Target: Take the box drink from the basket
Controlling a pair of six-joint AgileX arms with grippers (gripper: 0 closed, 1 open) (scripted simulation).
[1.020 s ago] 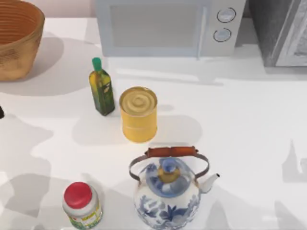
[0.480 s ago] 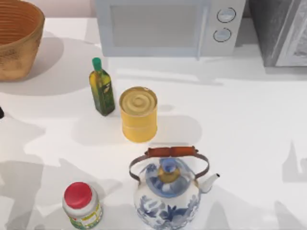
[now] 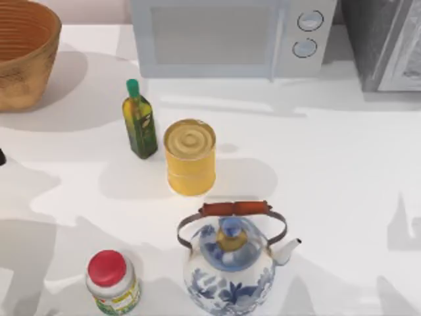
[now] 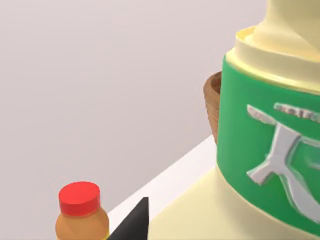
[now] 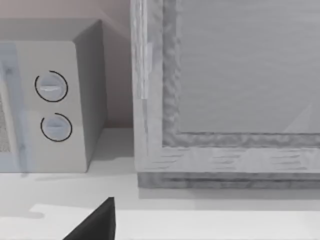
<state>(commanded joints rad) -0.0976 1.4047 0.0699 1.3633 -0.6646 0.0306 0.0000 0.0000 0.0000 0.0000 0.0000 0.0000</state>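
basket (image 3: 23, 49) at table's (image 3: 329, 164) far left corner, upright

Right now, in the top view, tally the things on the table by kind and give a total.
Basket: 1
Oil bottle: 1
Yellow can: 1
Teapot: 1
Red-capped jar: 1
Microwave: 1
Grey cabinet: 1
Total: 7
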